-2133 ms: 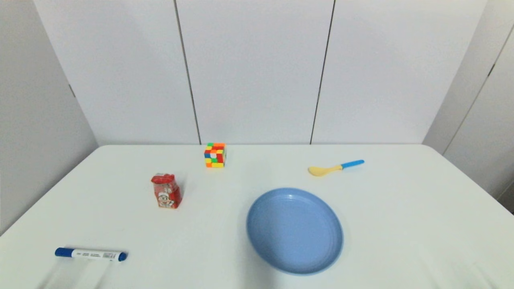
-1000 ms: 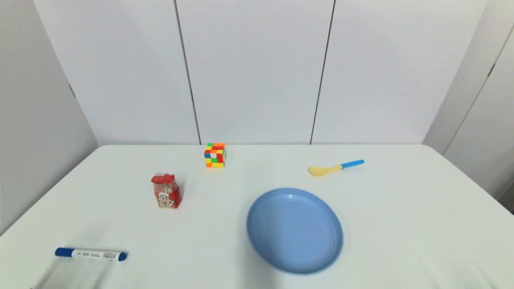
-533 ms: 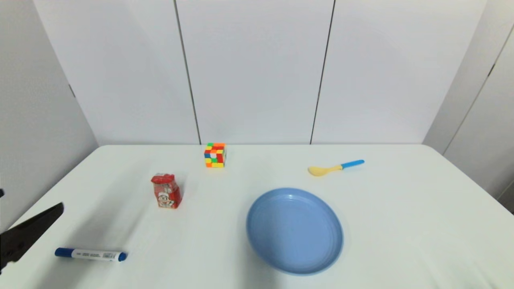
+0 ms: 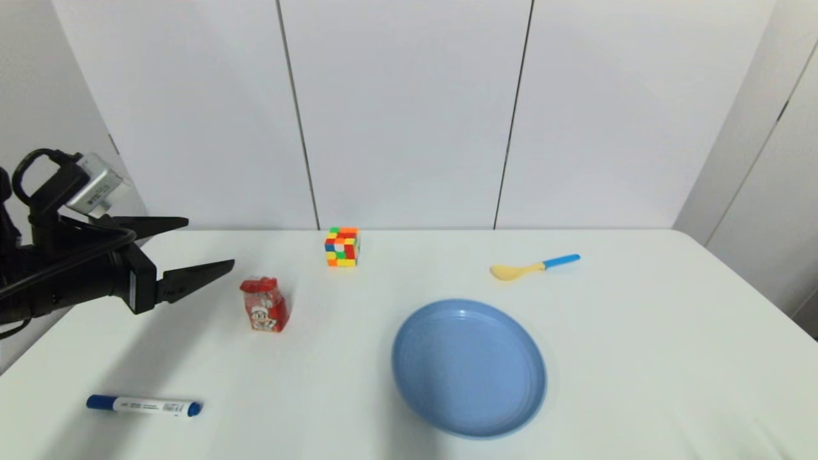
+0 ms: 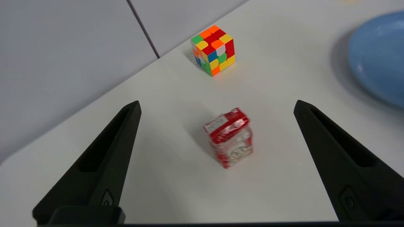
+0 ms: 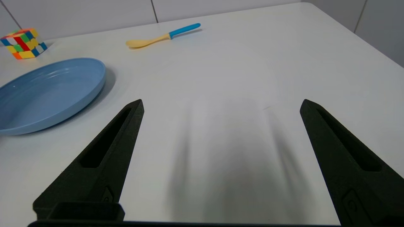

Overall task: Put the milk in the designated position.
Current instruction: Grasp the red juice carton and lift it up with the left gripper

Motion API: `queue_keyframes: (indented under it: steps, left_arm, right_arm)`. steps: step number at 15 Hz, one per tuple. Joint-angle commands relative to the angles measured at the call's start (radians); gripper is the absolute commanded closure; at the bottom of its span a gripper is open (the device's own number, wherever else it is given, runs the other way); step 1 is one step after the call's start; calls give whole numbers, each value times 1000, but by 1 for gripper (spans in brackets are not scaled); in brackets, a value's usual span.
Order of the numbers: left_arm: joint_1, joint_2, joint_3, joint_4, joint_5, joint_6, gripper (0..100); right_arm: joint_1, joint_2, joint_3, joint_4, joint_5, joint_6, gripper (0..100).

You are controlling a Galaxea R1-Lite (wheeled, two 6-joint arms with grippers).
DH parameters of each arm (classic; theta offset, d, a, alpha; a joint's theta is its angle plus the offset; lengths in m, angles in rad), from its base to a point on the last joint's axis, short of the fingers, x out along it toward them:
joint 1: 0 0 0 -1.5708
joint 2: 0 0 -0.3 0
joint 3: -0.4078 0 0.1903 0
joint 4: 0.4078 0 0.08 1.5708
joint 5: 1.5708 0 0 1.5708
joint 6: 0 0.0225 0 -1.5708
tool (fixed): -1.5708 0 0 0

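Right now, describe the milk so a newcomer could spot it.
On the white table, look left of the blue plate, nearer than the cube. The milk stands upright just ahead of the open left gripper: red carton, cartoon face.

Left hand [image 4: 211,246] raised, fingers spread

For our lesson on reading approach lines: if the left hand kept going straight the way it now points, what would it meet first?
Most likely the milk: it stands upright, centred between the open fingers of the left hand, which has not reached it. The puzzle cube lies farther along. Height is uncertain.
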Motion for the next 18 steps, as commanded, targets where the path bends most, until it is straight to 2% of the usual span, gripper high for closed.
queue_keyframes:
  steps: [1, 3, 5, 9, 18]
  left_arm:
    - [200, 266, -115, -19, -394, 279, 0]
    - [226, 335, -143, -13, -517, 342, 0]
    - [224, 399, -158, 13, -570, 396, 0]
    - [214, 476, -175, 63, -576, 497, 0]
    - [91, 603, -325, 456, -572, 717, 0]
  right_arm:
    - [0, 1, 0, 1, 0, 1, 0]
    - [0, 1, 0, 1, 0, 1, 0]
    - [0, 1, 0, 1, 0, 1, 0]
    - [0, 1, 0, 1, 0, 1, 0]
    - [0, 1, 0, 1, 0, 1, 0]
